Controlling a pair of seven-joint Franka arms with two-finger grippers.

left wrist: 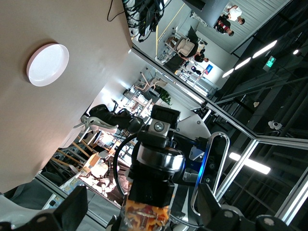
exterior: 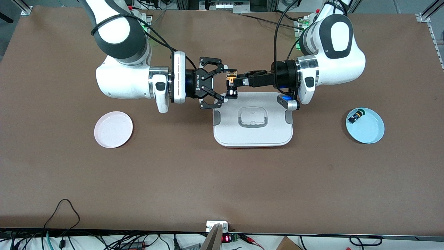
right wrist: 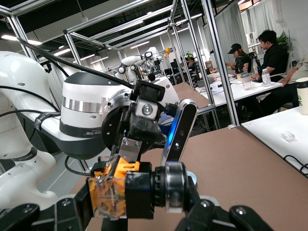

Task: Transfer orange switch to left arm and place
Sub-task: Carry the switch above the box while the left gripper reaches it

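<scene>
The orange switch, with an orange body, a black block and a round black end, hangs in the air over the edge of the white box that lies toward the robots' bases. My right gripper spans it lengthwise. In the right wrist view one finger presses the orange body and the other presses the round end. My left gripper meets it from the left arm's end. In the left wrist view its fingers stand apart, with gaps on both sides of the switch.
A pink plate lies toward the right arm's end of the table and also shows in the left wrist view. A light blue plate toward the left arm's end holds a blue-and-black switch. The box stands mid-table.
</scene>
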